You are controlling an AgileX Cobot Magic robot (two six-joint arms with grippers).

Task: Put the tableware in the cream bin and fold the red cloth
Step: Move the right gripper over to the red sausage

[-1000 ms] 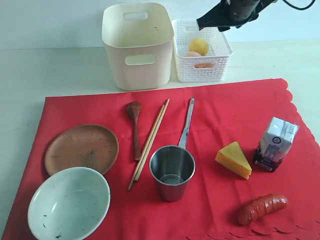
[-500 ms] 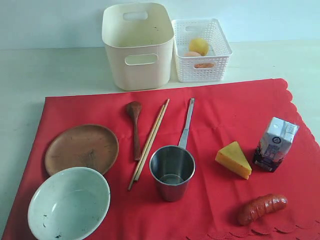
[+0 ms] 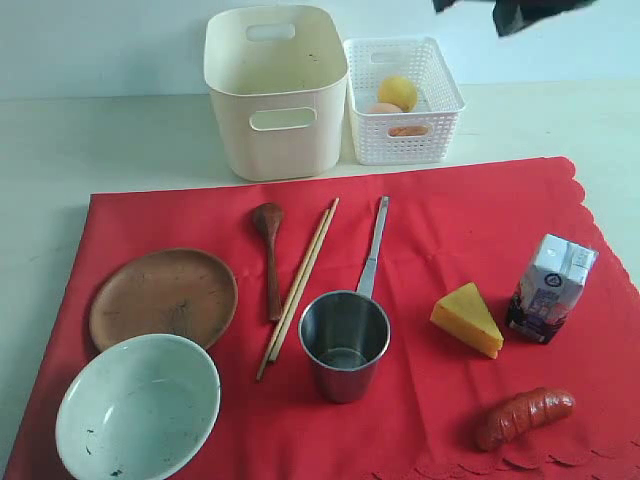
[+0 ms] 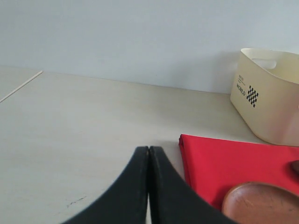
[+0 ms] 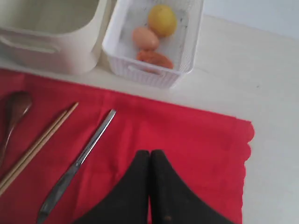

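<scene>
Tableware comes first, by my reading, and none of it is in the bin yet. Nearest me, at the near left corner of the red cloth, sits the speckled bowl. The wooden plate lies just behind it; whether their rims touch I cannot tell. The steel cup stands upright mid-cloth, a knife behind it pointing toward the far edge. The chopsticks and the spoon lie close together on its left. Past the cloth's far edge, on the worktop, stands the cream bin, with the white basket just beside it.

My left gripper is held well above bare worktop off the cloth's far left corner, fingers pressed together on nothing. My right gripper is likewise closed and empty, high above the far right part of the cloth.

Next I judge I must spread one set of jaws and descend on a piece. The cup looks the easiest hold. Folding has to wait until the cloth is cleared.
</scene>
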